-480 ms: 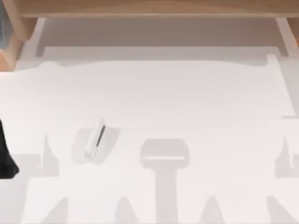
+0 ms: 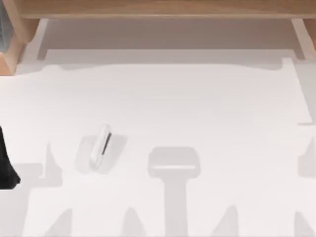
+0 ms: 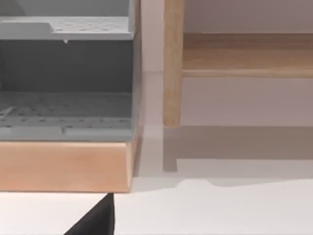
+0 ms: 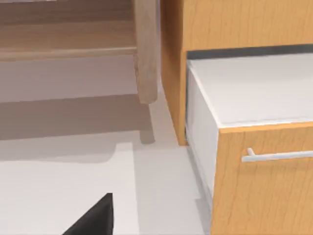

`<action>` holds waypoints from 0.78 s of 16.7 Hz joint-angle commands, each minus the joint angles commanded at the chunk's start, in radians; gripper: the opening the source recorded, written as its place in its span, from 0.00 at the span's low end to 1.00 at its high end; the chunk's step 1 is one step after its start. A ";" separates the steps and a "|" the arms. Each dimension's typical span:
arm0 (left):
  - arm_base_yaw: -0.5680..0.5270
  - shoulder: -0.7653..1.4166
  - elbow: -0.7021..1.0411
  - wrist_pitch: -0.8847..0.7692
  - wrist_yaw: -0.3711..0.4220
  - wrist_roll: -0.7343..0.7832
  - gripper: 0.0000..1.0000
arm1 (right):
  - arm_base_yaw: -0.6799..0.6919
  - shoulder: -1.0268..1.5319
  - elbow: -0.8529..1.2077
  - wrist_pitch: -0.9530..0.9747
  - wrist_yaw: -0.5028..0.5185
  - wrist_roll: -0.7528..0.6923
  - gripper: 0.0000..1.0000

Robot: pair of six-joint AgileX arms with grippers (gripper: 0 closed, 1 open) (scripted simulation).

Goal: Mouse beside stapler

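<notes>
The stapler (image 2: 100, 146), a slim white bar with a dark slit along its side, lies tilted on the white table (image 2: 197, 108), left of the middle and toward the front. The mouse is out of view. In the left wrist view a dark wedge of my left gripper (image 3: 95, 220) pokes in over the table, facing a grey shelf unit. In the right wrist view a like wedge of my right gripper (image 4: 95, 218) hangs over the table near a wooden drawer cabinet. Neither gripper is near the stapler.
The black finger of my left gripper is cut off by the top view's left edge. A wooden frame (image 2: 158, 9) runs along the back. The grey perforated shelf unit (image 3: 66, 78) stands on a wooden base, and the cabinet's white drawer (image 4: 254, 93) stands pulled out.
The arm shadows at the table's right edge have slid a little to the right. The stapler and my left gripper have not moved.
</notes>
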 joint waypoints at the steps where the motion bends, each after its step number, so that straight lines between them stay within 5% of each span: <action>1: 0.000 0.000 0.000 0.000 0.000 0.000 1.00 | -0.030 0.068 0.068 -0.050 0.002 0.005 1.00; 13: 0.000 0.000 0.000 0.000 0.000 0.000 1.00 | -0.253 1.213 1.222 -0.694 0.020 0.018 1.00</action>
